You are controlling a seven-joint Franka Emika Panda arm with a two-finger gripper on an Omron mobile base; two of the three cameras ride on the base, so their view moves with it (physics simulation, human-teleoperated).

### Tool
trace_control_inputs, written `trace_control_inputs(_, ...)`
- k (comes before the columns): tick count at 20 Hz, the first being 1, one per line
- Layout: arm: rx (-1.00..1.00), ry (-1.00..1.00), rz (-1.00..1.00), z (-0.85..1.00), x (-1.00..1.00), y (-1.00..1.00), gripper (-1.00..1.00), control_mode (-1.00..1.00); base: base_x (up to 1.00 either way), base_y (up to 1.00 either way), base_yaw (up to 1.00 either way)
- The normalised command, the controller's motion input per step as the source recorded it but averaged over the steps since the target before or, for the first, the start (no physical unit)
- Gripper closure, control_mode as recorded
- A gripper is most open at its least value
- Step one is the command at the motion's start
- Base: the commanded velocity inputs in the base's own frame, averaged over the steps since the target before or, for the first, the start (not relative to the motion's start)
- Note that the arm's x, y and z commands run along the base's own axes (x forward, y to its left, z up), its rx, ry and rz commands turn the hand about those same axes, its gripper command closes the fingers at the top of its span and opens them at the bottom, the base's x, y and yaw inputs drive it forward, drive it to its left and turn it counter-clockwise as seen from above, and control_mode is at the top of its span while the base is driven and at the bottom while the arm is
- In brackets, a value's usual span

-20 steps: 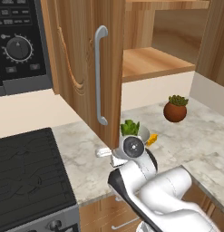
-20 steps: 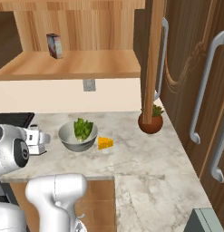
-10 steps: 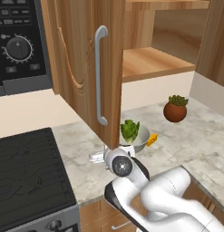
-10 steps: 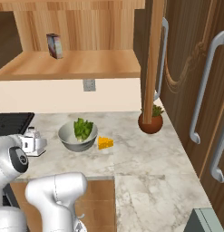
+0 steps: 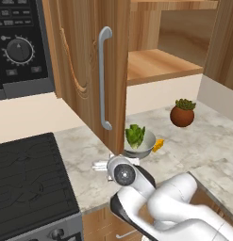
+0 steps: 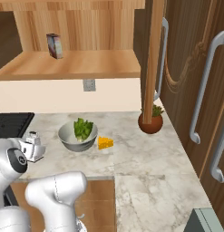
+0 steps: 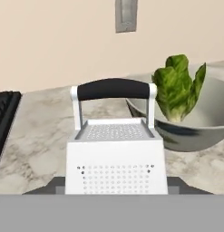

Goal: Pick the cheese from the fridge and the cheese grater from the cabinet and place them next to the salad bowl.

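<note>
My gripper is shut on the cheese grater, a white box grater with a black handle, held upright low over the counter. From the base views the cheese grater sits just left of the salad bowl, a grey bowl with lettuce. In the hand view the salad bowl lies right behind the grater. The yellow cheese rests on the counter at the bowl's right side. The wooden cabinet stands open above, its shelf exposed.
A black stovetop borders the counter on the left. A terracotta pot with a plant stands to the right. A small box sits on the cabinet shelf. The open door's handle hangs above the bowl.
The hand has sunk lower and shifted slightly left with the grater, coming down beside the bowl. Bowl and cheese have stayed put.
</note>
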Motion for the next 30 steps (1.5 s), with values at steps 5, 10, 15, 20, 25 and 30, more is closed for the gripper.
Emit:
trace_control_inputs(5, 0.09, -0.17, 0.00, -0.89, 0.07, -0.42, 1.00, -1.00, 0.00, 0.00, 0.00)
trace_control_inputs(10, 0.01, -0.37, 0.00, -0.34, 0.12, -0.25, 1.00, -1.00, 0.00, 0.00, 0.00)
trace_control_inputs(15, 0.05, -0.03, 0.00, -0.03, 0.72, -0.47, 1.00, -1.00, 0.00, 0.00, 0.00)
trace_control_inputs(20, 0.03, -0.08, 0.00, -0.18, 0.75, -0.63, 1.00, -1.00, 0.00, 0.00, 0.00)
trace_control_inputs(25, 0.01, 0.00, -0.13, -0.39, 0.39, -0.54, 1.00, -1.00, 0.00, 0.00, 0.00)
trace_control_inputs(30, 0.00, 0.00, -0.17, -0.55, 0.17, -0.50, 1.00, -1.00, 0.00, 0.00, 0.00)
